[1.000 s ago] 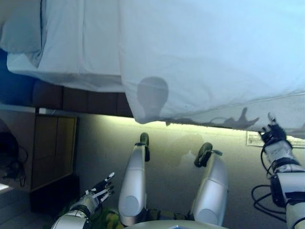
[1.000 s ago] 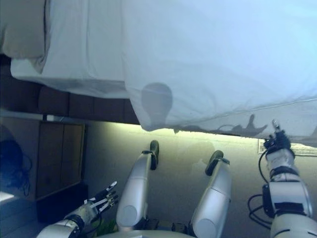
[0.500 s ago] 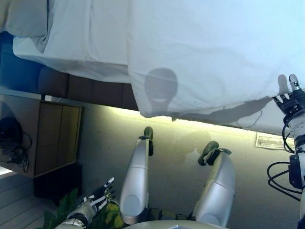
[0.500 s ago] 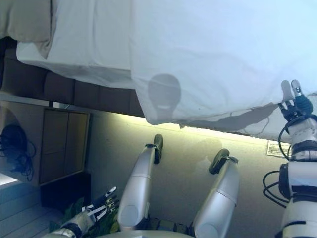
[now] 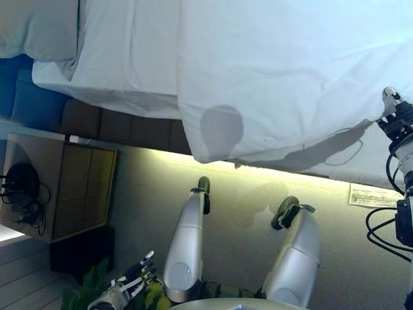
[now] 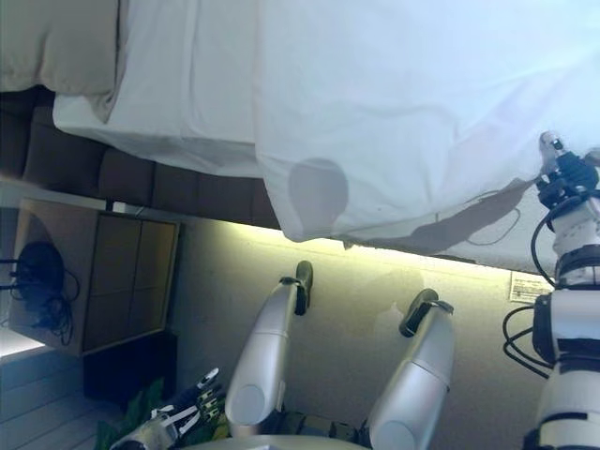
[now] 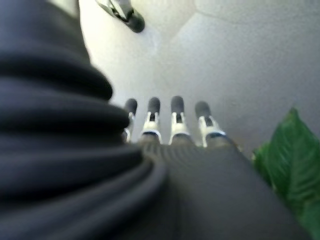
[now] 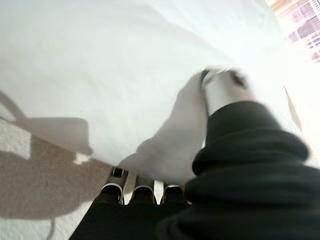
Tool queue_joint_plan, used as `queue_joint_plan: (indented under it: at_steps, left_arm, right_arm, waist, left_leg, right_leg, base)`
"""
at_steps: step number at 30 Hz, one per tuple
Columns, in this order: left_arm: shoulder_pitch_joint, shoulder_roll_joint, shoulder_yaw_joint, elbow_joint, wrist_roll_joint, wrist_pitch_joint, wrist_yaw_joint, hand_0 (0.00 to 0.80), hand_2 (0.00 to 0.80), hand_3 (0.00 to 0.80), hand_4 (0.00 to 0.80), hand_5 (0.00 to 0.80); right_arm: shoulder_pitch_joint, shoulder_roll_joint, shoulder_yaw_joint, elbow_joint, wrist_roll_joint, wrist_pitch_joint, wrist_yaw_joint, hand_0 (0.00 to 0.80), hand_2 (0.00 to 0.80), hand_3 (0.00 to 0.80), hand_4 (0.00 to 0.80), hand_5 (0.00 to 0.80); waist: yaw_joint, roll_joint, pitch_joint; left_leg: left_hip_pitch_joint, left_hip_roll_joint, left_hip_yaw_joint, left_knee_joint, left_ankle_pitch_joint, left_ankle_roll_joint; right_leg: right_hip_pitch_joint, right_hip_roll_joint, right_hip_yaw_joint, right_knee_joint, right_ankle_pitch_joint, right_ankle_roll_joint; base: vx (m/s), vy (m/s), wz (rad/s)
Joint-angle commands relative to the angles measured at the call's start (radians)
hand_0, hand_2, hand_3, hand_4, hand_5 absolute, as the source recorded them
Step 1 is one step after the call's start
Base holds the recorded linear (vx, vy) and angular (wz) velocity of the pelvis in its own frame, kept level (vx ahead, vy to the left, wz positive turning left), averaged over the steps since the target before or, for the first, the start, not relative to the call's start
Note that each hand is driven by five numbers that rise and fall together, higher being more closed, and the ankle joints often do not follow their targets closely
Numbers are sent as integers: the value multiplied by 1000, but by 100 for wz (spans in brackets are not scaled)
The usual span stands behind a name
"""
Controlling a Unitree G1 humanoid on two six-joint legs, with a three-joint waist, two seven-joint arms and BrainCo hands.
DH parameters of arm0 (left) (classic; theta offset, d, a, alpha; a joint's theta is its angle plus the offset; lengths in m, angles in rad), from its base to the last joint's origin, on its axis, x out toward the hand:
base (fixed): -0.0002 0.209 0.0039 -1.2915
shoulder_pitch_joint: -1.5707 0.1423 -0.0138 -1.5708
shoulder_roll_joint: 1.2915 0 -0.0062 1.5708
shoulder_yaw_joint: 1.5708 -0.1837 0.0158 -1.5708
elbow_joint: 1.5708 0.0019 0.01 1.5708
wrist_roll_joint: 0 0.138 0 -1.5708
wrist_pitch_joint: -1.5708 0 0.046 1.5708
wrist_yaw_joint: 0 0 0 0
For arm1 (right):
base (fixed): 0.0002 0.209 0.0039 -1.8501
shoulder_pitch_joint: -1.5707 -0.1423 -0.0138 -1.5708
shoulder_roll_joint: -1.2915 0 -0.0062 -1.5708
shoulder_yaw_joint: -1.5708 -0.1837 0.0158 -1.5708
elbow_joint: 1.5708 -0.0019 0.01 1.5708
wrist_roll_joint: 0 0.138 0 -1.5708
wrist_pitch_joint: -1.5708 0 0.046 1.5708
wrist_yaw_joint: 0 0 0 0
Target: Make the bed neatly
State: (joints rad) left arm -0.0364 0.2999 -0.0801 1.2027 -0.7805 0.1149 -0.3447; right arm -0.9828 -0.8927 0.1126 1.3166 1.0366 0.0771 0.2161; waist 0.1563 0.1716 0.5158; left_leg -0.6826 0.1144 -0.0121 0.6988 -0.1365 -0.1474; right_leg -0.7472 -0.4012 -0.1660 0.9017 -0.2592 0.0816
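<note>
The bed fills the top of the eye views, with a white duvet (image 5: 290, 71) over a white sheet (image 5: 129, 58) and a pillow (image 5: 39, 29) at the far left. The duvet's near edge hangs over the bed's side. My right hand (image 5: 395, 119) is at that edge on the right. In the right wrist view a bunched fold of duvet (image 8: 170, 145) sits between its thumb (image 8: 222, 85) and fingers (image 8: 117, 187), whose tips are hidden in the cloth. My left hand (image 5: 132, 278) hangs low at the lower left, fingers (image 7: 172, 117) straight, holding nothing.
A wooden nightstand (image 5: 71, 187) stands left of me by the dark bed base (image 5: 110, 123), with dark cables on top. A green plant (image 5: 90, 287) is by my left hand. A paper sheet (image 5: 377, 196) lies on the carpet at the right.
My right hand has risen from under the duvet's edge up onto it, and its fingers are closing on the cloth. My left hand has risen slightly. The camera has shifted.
</note>
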Motion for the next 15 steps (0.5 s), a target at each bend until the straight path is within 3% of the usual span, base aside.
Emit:
queue_joint_plan:
  at_steps: [1, 8, 14, 15]
  left_arm:
    - [78, 45, -41, 23, -24, -19, 1, 0, 0, 0, 0, 0]
    - [57, 66, -42, 13, -32, -18, 26, 0, 0, 0, 0, 0]
    - [6, 92, -37, -20, -65, -55, 38, 0, 0, 0, 0, 0]
    - [-11, 104, -30, -50, -63, -49, 46, 0, 0, 0, 0, 0]
  right_arm:
    - [-24, -51, 1, -55, -2, -33, 71, 800, 800, 800, 800, 800]
    - [46, -24, -29, -60, 2, -10, 117, 800, 800, 800, 800, 800]
    - [123, 28, -46, -76, 44, 26, 159, 800, 800, 800, 800, 800]
    - [138, 45, -45, -85, 43, 32, 156, 800, 800, 800, 800, 800]
  waist:
    - [8, -4, -24]
    - [2, -47, -72]
    - [-10, -96, -152]
    - [-14, -103, -176]
  left_leg:
    - [69, 0, 59, -69, 4, 66]
    - [206, 21, 60, -155, 20, 52]
    - [373, 45, 73, -295, 58, 30]
    - [400, 47, 84, -334, 91, 35]
  right_leg:
    - [101, -14, -10, -59, 33, 7]
    - [263, -3, -40, -197, 72, 31]
    - [468, 41, -82, -421, 135, 57]
    - [506, 50, -95, -485, 174, 53]
  base:
    - [19, 34, -8]
    - [31, 32, -3]
    - [60, 0, -9]
    - [24, -8, -7]
